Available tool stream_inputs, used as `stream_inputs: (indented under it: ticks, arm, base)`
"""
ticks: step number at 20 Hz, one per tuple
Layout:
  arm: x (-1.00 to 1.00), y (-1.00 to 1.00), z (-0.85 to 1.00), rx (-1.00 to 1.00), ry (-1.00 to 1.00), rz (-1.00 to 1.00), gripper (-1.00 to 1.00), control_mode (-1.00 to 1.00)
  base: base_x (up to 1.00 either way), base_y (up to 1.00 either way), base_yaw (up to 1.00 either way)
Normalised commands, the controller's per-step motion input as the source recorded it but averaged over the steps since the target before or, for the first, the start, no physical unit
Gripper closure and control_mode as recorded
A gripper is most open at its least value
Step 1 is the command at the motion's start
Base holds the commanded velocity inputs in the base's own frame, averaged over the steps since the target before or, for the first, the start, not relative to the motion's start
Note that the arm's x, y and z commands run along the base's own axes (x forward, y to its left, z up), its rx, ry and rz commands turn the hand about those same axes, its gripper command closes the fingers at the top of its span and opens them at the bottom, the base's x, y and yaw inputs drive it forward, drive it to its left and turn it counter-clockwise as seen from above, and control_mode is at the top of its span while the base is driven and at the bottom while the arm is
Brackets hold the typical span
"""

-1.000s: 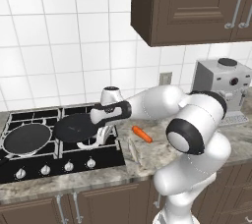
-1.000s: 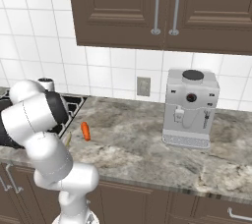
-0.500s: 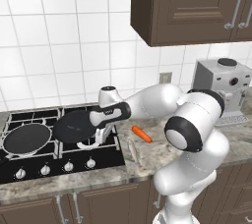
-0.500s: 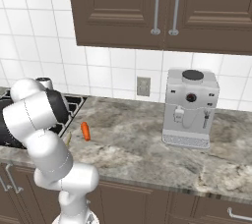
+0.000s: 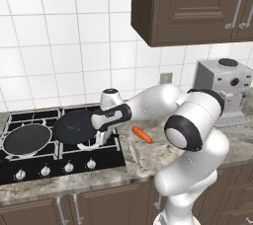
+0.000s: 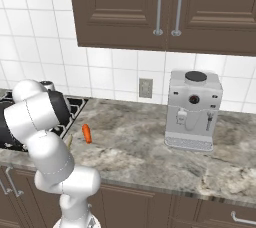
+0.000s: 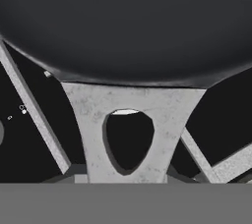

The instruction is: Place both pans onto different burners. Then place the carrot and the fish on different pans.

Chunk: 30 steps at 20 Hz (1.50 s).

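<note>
Second pan [image 5: 74,126] placement in hand: round, shallow, black, pale grey handle with hanging hole, sitting over right-hand burner grate on cooktop [image 5: 29,169]. Gripper [image 5: 97,140] low at handle, seemingly pinching it; fingertips hidden, grip not certain. First pan [image 5: 27,139] already on left burner. Carrot [image 5: 142,134], small and orange, on counter [image 5: 163,152] just right of cooktop. Next, by judgement: settle pan level, release, fetch carrot.

One black pan [image 5: 27,138] sits on the left burner of the black cooktop [image 5: 59,167]. A second pan [image 5: 74,126] lies over the right burners, with the arm's gripper [image 5: 94,141] at its near right edge. The carrot [image 5: 143,134] lies on the counter [image 5: 158,157], just right of the cooktop.
</note>
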Motion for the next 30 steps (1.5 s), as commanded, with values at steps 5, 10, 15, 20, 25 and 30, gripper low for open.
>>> stream_inputs:
  ticks: [5,10,15,20,25,30]
  arm:
    - [-0.19,-0.11,-0.34,0.0,0.0,-0.04,1.0,-1.0]
    - [-0.17,-0.14,-0.38,0.0,0.02,-0.04,1.0,-1.0]
    - [-0.2,-0.21,-0.43,0.0,0.03,-0.04,1.0,-1.0]
    - [-0.49,-0.26,-0.37,0.0,0.0,-0.03,1.0,-1.0]
    - [-0.64,-0.25,-0.44,0.0,0.0,-0.03,1.0,-1.0]
    - [-0.47,-0.16,-0.41,0.0,0.0,-0.03,1.0,-1.0]
  base:
    - [0.0,0.0,0.0]
    - [0.0,0.0,0.0]
    - [0.0,0.0,0.0]
    - [0.0,0.0,0.0]
    - [0.0,0.0,0.0]
    - [0.0,0.0,0.0]
